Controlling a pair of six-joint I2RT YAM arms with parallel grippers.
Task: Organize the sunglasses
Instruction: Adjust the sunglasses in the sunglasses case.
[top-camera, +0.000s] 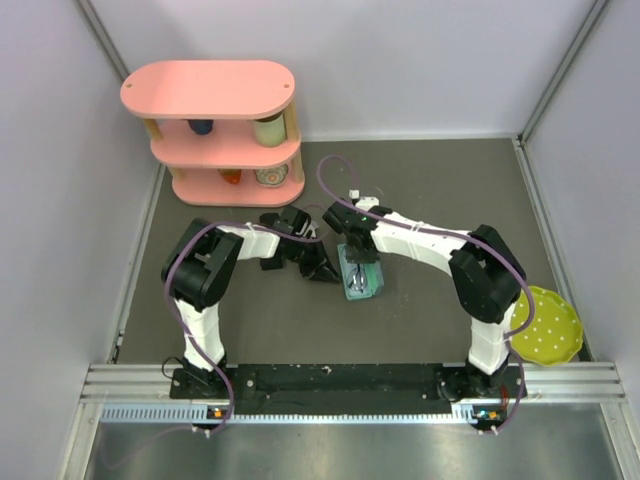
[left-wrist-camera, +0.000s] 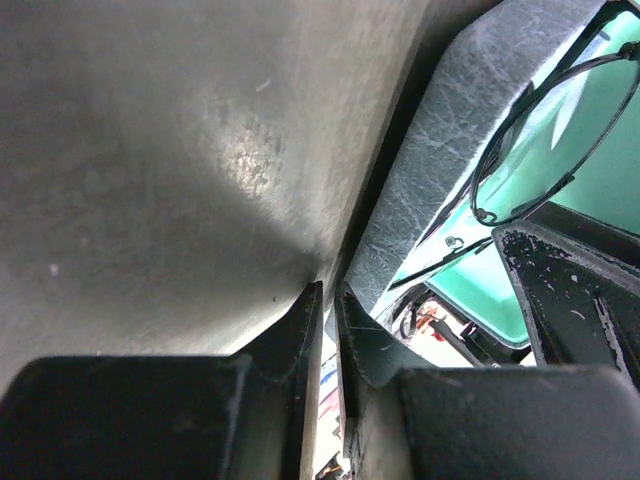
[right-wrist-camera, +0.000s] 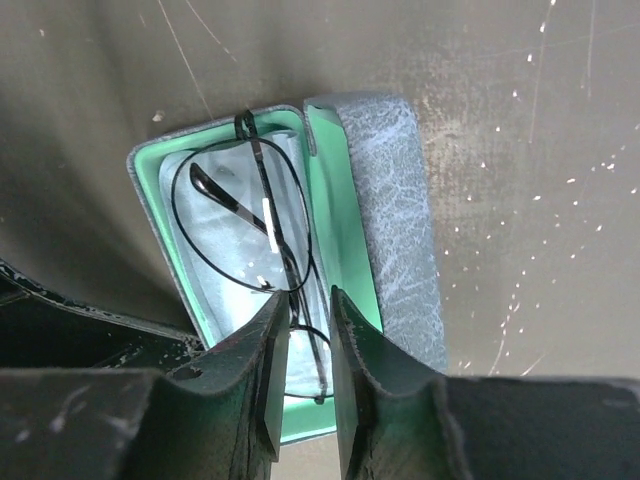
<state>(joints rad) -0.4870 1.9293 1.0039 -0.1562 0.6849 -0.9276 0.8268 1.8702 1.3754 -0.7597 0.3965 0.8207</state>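
Right gripper (right-wrist-camera: 308, 300): jaws parted by a narrow slit, clamping nothing. They hang over the 12 o'clock end of the open case (right-wrist-camera: 385, 200), and one thin temple wire of the sunglasses (right-wrist-camera: 240, 212) shows in the slit; contact unclear. The dark wire-frame pair with roundish lenses lies folded inside the mint-green tray on a light blue cloth (right-wrist-camera: 205, 180). The grey textured lid stands open at 3 o'clock of the tray.

Left gripper (left-wrist-camera: 328, 290): jaws almost pressed together, only a thin gap. Tips are at the tray's grey outer side; cannot tell if they pinch it. In the left wrist view one round lens sits at 2 o'clock over the green lining.

Top view: case at bench (top-camera: 420, 190) centre, left gripper at its 9 o'clock, right gripper on top of it. Pink three-tier shelf (top-camera: 210, 90) at 11 o'clock with mugs on it. Yellow-green dotted plate (top-camera: 545, 325) at 4 o'clock, at the bench edge
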